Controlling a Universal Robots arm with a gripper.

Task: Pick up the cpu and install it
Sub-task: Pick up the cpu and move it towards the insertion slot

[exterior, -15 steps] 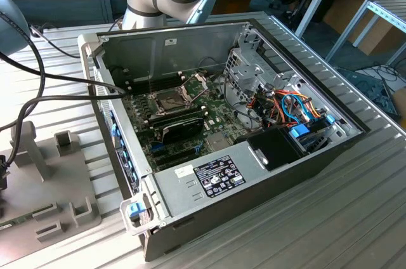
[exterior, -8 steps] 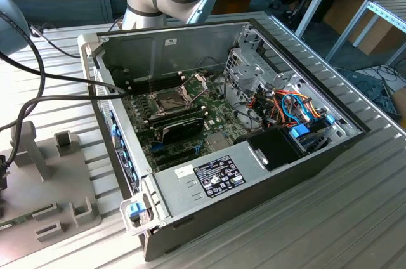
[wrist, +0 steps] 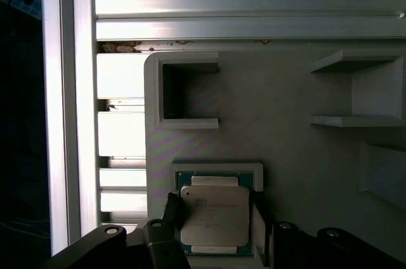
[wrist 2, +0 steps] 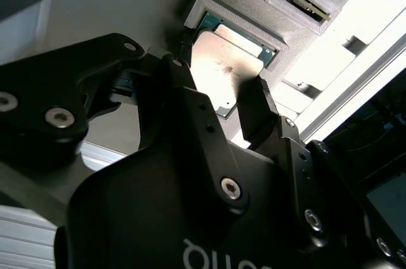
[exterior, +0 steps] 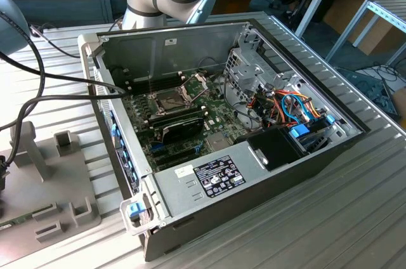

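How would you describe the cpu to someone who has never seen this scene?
In the first wrist view, start at the grey plate on the ribbed metal table. Near its edge is a square pocket, and the cpu lies in it. Only it has a dull silver top with a green rim; neighbouring slots are grey.

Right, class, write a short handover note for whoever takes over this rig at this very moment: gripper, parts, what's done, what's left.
The gripper is low over the cpu; whether it grips cannot be told.
The cpu lies flat in its recess in the grey holder.
The socket sits inside the open computer case, with its frame lifted.
Done: gripper is at the cpu.
Left: cpu not yet lifted, not yet installed in the socket.
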